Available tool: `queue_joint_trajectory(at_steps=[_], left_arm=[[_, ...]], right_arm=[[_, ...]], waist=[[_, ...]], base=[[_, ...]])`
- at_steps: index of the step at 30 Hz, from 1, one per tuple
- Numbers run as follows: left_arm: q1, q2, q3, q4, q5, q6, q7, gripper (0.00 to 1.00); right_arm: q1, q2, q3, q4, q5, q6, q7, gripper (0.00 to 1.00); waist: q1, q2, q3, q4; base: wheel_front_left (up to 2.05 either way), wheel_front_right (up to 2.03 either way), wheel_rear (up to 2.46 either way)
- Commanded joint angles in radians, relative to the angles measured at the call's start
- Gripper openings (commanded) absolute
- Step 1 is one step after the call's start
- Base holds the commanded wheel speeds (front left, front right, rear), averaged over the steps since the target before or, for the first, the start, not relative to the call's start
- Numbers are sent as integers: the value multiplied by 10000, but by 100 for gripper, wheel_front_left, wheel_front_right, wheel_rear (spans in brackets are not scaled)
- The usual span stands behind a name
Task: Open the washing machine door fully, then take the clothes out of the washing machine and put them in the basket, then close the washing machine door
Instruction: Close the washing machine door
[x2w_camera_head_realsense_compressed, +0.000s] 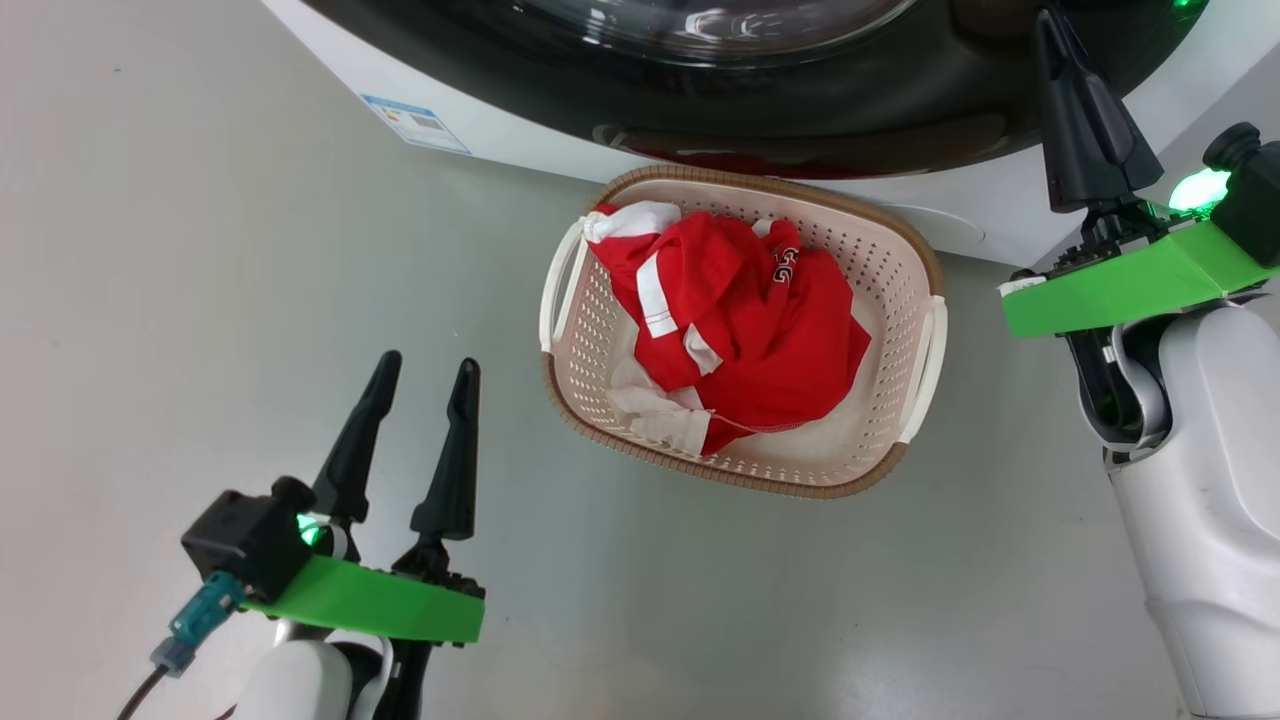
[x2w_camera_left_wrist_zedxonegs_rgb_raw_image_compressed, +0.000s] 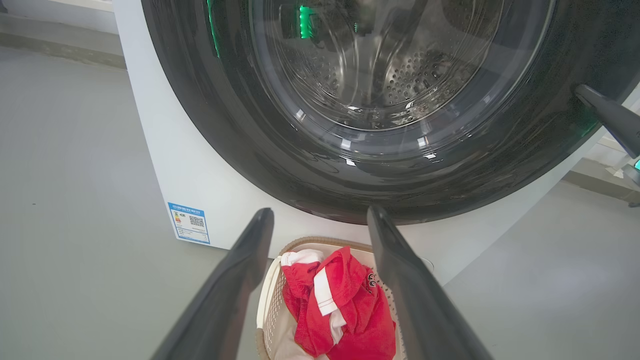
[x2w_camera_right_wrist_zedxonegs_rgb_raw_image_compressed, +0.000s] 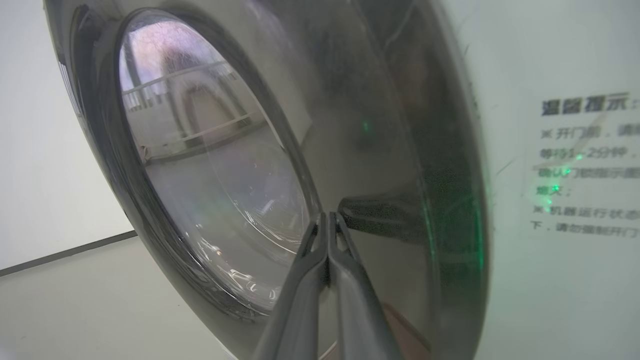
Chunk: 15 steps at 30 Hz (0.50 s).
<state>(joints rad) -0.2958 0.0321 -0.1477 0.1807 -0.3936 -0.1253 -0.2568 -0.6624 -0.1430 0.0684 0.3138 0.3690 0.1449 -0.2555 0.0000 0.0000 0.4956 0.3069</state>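
Left gripper (x2w_camera_head_realsense_compressed: 429, 362) nearest, low over the grey floor (x2w_camera_head_realsense_compressed: 150, 250), jaws spread wide, nothing between them. In its wrist view the two fingers (x2w_camera_left_wrist_zedxonegs_rgb_raw_image_compressed: 235, 280) frame the basket and the foot of the machine.

Next out: basket (x2w_camera_head_realsense_compressed: 585, 340) on the floor, its far rim right up at the base of the washing machine (x2w_camera_head_realsense_compressed: 520, 130), under the door's lowest point. The clothes (x2w_camera_head_realsense_compressed: 760, 330) sit inside it, a crumpled red heap with white bands, filling most of the middle, and some white fabric lies at the near side. The heap is also seen from the left wrist (x2w_camera_left_wrist_zedxonegs_rgb_raw_image_compressed: 340, 310), with the basket's left handle (x2w_camera_left_wrist_zedxonegs_rgb_raw_image_compressed: 265, 295) beside it.

A blue label (x2w_camera_head_realsense_compressed: 415, 122) is at the lower left corner of the machine's white front.

Washing machine door (x2w_camera_head_realsense_compressed: 800, 100) looks shut, black rim flat against the front. Perforated drum (x2w_camera_left_wrist_zedxonegs_rgb_raw_image_compressed: 400, 75) shows through the glass, no red inside that I can see.

Farthest: right gripper (x2w_camera_head_realsense_compressed: 1050, 40) raised at the door's right side, jaws pressed together, holding nothing. In its wrist view the tips (x2w_camera_right_wrist_zedxonegs_rgb_raw_image_compressed: 327, 220) are at the black rim, between the glass bowl (x2w_camera_right_wrist_zedxonegs_rgb_raw_image_compressed: 210, 165) and a dark recess (x2w_camera_right_wrist_zedxonegs_rgb_raw_image_compressed: 380, 215); contact unclear. A sticker with printed text (x2w_camera_right_wrist_zedxonegs_rgb_raw_image_compressed: 585, 160) is on the white front beyond the rim.
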Motion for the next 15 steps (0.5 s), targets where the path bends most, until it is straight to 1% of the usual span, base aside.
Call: queue_joint_trajectory(at_steps=[1,6,10,11,13,14,15], left_arm=[[-104,181,337,-164,-24,-54,-49,100],[-16,181,369,-66,40,-54,-49,100],[153,181,391,73,178,-54,-49,100],[202,181,412,109,226,-54,-49,100],[304,181,483,180,311,-54,-49,100],[363,181,523,211,359,-54,-49,100],[426,181,555,240,430,-54,-49,100]], right_arm=[[-517,-29,-281,-222,56,-142,-63,0],[-342,94,5,-122,75,-142,-63,0],[164,116,259,-133,138,-142,-63,0],[336,117,325,-148,154,-142,-63,2],[704,116,434,-195,184,-142,-63,11],[899,115,475,-214,195,-142,-63,19],[1099,117,501,-237,205,-142,-63,29]], waist=[[0,0,-24,-8],[0,0,-257,-88],[0,0,-602,-192],[0,0,-704,-230],[0,0,-906,-314],[0,0,-1012,-361],[0,0,-1121,-410]], base=[[0,0,0],[0,0,0],[0,0,0],[0,0,0],[0,0,0],[0,0,0],[0,0,0]])
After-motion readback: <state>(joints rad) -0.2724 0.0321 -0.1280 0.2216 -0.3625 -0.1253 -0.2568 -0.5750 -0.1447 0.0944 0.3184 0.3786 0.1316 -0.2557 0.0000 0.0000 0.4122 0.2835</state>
